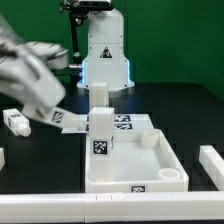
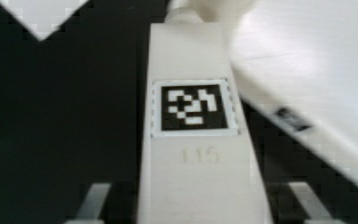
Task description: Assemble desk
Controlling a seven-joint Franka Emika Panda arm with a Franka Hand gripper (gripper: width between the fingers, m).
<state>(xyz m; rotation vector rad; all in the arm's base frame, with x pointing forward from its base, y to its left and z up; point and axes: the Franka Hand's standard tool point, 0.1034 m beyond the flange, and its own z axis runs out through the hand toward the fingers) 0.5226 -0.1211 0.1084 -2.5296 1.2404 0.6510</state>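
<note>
The white desk top (image 1: pixel 150 160) lies rim up in the middle of the table, with round corner holes. One tagged leg (image 1: pixel 100 130) stands upright at its corner on the exterior view's left. My gripper (image 1: pixel 48 105), blurred, hangs low to the left of the top. In the wrist view another white leg (image 2: pixel 197 120) with a square tag runs lengthwise between my fingers (image 2: pixel 98 200). Dark gaps show on both sides of it, but the jaws are closed on it. My gripper's midpoint (image 2: pixel 197 205) lies over this leg.
A loose leg (image 1: pixel 15 122) lies at the exterior view's left and a plain white barrier bar at its right. The marker board (image 1: pixel 128 122) lies behind the top. The robot base (image 1: pixel 103 55) stands at the back. A white surface (image 2: pixel 318 70) lies beside the leg.
</note>
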